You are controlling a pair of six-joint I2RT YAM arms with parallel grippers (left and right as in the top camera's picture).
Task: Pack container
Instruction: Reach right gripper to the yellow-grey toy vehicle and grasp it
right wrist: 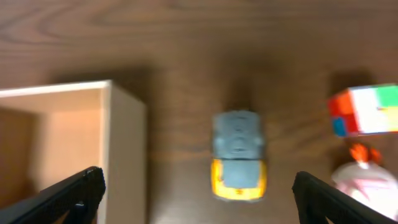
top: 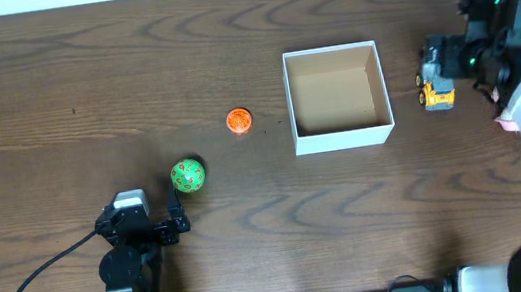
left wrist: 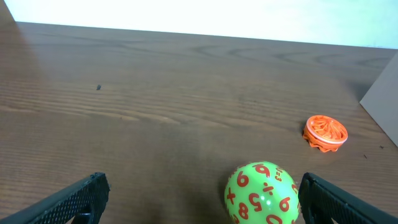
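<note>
The container (top: 381,90), a square shallow box with white walls and a brown inside, stands right of the table's middle; its corner shows in the right wrist view (right wrist: 124,137). A yellow and grey toy truck (top: 435,86) (right wrist: 239,155) lies just right of it. My right gripper (right wrist: 199,199) is open above the truck, fingers wide on either side. A green ball with red numbers (top: 188,175) (left wrist: 262,194) lies at the left. My left gripper (left wrist: 202,202) is open, the ball by its right finger. A small orange disc toy (top: 239,121) (left wrist: 325,132) lies between ball and container.
In the right wrist view a multicoloured cube (right wrist: 367,111) and a pink and white toy (right wrist: 364,180) lie right of the truck. The table's far edge runs along the top of the left wrist view. A black cable (top: 37,286) trails left of the left arm.
</note>
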